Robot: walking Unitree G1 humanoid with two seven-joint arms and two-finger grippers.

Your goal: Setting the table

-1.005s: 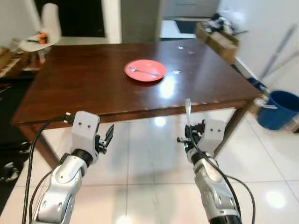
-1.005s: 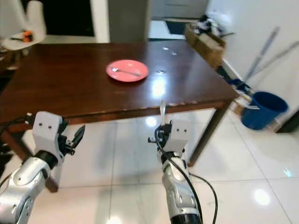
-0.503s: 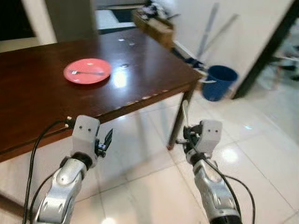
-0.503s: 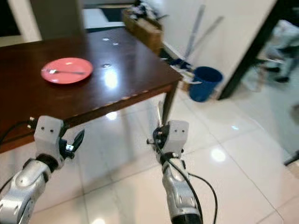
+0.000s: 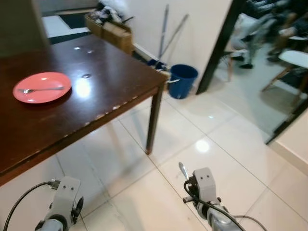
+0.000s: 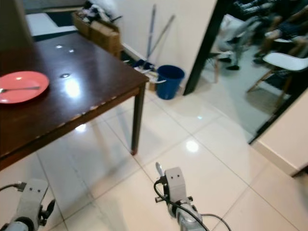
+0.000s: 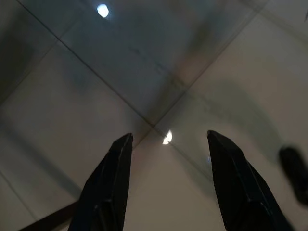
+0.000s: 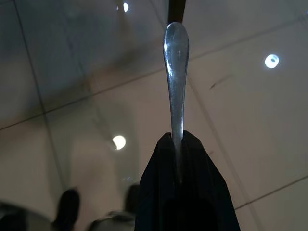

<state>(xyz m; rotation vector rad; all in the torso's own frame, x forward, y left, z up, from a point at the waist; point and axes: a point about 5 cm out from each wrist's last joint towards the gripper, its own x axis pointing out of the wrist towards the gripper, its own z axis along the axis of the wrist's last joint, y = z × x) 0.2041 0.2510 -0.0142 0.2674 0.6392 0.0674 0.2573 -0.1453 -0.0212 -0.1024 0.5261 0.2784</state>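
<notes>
Dark wood surface (image 5: 110, 82) at left carries one red plate (image 5: 42, 87) with one fork (image 5: 41, 89) lying on it. Beyond its corner: one blue bucket (image 5: 183, 80), two mop handles (image 5: 169, 32) against the wall, a cardboard box (image 5: 109, 30).

Right gripper (image 8: 179, 144) low over the tiled floor (image 5: 216, 134), well apart from the surface, fingers pinching one upright spoon (image 8: 176, 72). Left gripper (image 7: 168, 144) spread, holding nothing, above the floor.

Dim wrist views, glare on floor (image 5: 86, 96)
</notes>
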